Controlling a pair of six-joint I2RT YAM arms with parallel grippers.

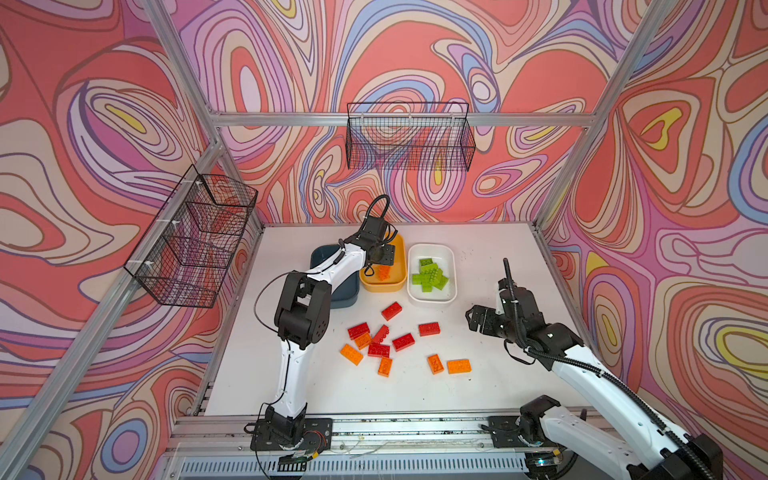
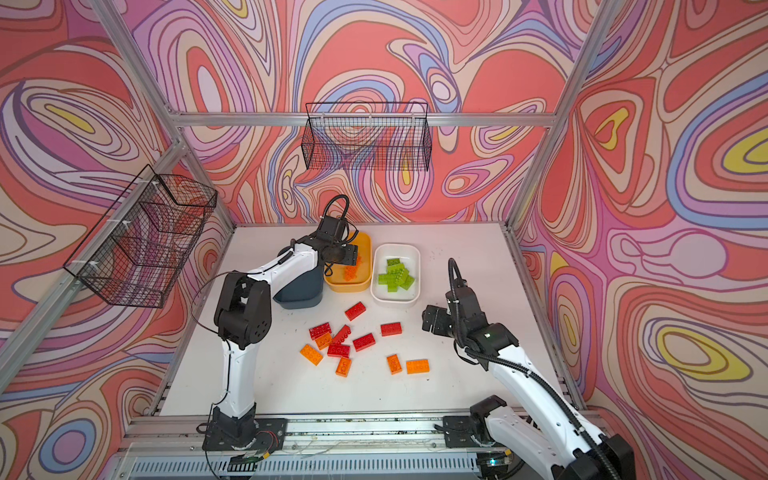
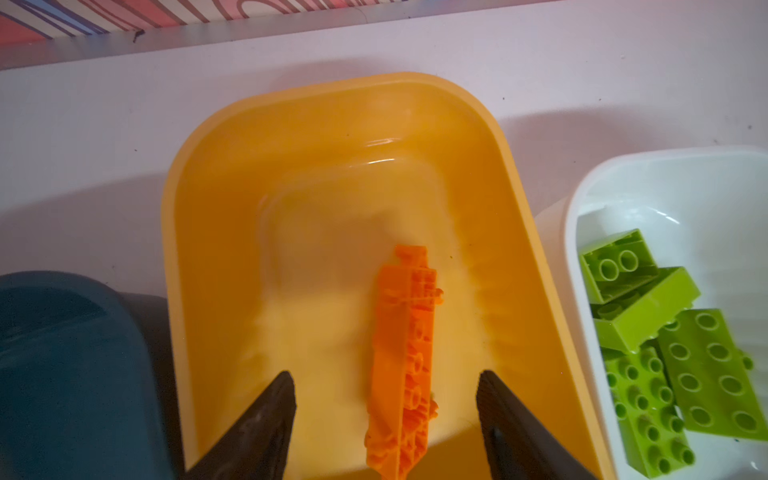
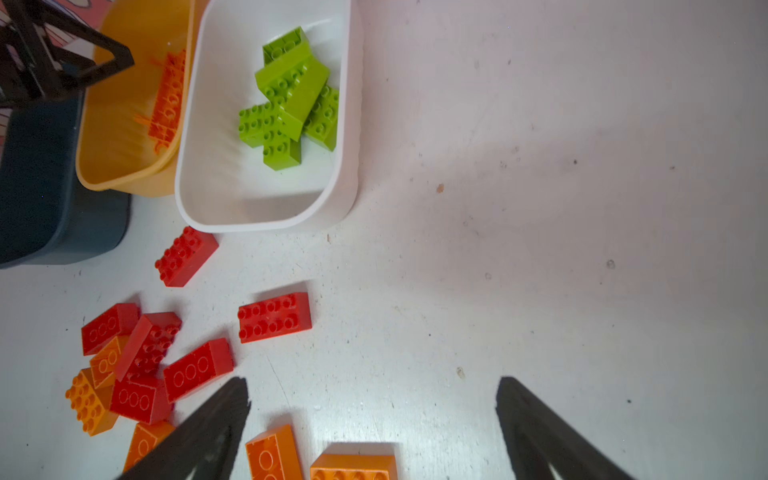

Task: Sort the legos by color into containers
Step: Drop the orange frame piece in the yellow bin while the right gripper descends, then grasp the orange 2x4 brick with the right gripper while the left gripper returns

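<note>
My left gripper (image 3: 385, 374) hangs open over the yellow tray (image 3: 199, 174), its jaws wide apart. A blurred orange lego (image 3: 405, 361) is on edge between them, touching neither finger; it shows in a top view too (image 1: 384, 272). The white tray (image 1: 432, 297) holds several green legos (image 1: 430, 276). Part of the dark teal tray (image 1: 328, 253) is hidden by the left arm. Several red legos (image 1: 403, 341) and orange legos (image 1: 458, 366) lie loose on the table. My right gripper (image 4: 372, 380) is open and empty above the table, just right of two orange legos (image 4: 353, 465).
Two black wire baskets hang on the walls, one at the back (image 1: 409, 137) and one at the left (image 1: 193, 237). The three trays stand side by side at the table's back middle. A metal rail (image 1: 395, 428) runs along the front edge.
</note>
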